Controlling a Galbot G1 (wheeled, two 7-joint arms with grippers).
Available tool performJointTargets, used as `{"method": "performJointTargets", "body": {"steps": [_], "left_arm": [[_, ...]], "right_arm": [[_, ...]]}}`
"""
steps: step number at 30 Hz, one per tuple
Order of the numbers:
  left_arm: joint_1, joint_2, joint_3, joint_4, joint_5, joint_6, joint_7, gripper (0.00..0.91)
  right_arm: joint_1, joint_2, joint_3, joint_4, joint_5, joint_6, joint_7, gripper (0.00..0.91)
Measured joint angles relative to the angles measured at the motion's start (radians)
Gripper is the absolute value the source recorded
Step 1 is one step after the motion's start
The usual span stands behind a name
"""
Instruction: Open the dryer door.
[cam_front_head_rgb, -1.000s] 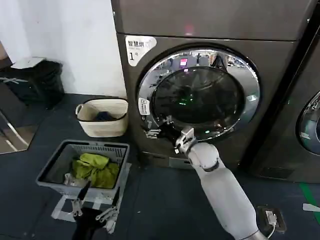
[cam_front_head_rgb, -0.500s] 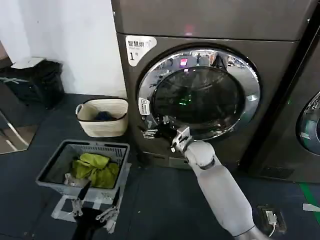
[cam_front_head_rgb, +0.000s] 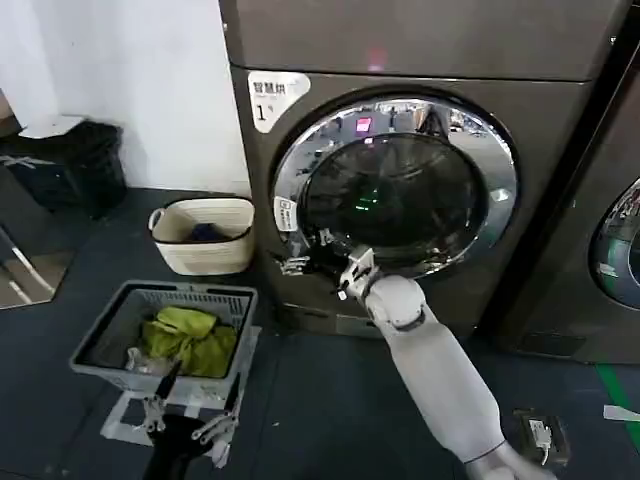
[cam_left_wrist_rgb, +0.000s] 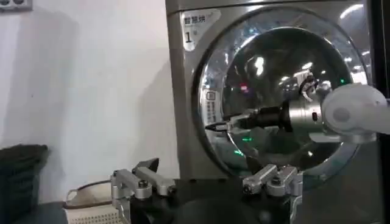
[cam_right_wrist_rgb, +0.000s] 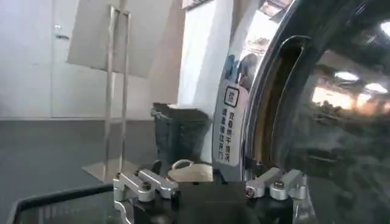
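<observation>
The dryer door (cam_front_head_rgb: 400, 190) is round, with a wide chrome rim and dark glass, and sits shut on the grey-brown machine under a white "1" sticker (cam_front_head_rgb: 275, 97). My right gripper (cam_front_head_rgb: 308, 258) reaches up from the lower right to the door's lower left rim, fingers spread open beside a small label there. From the left wrist it shows as dark fingertips (cam_left_wrist_rgb: 213, 127) against the rim. In the right wrist view the door (cam_right_wrist_rgb: 329, 122) fills one side, and the right gripper (cam_right_wrist_rgb: 210, 176) holds nothing. My left gripper (cam_front_head_rgb: 187, 425) hangs low over a basket, open (cam_left_wrist_rgb: 207, 176).
A grey basket (cam_front_head_rgb: 165, 292) with yellow-green cloth stands on the floor at the front left. A cream basket (cam_front_head_rgb: 205, 240) sits by the machine's left side, with a black bin (cam_front_head_rgb: 60, 165) further left. A neighbouring machine (cam_front_head_rgb: 610, 250) stands on the right.
My right gripper has crept slightly left and up along the door's lower left rim. The door has not moved, and the left arm stays still.
</observation>
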Motion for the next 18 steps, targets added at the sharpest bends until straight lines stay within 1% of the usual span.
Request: {"method": "performJointTargets", "body": {"steps": [18], "left_arm": [[0.000, 0.001, 0.000, -0.004, 0.000, 0.002, 0.001, 0.907]], "right_arm": [[-0.056, -0.037, 0.029, 0.065, 0.103, 0.003, -0.096, 0.907]]}}
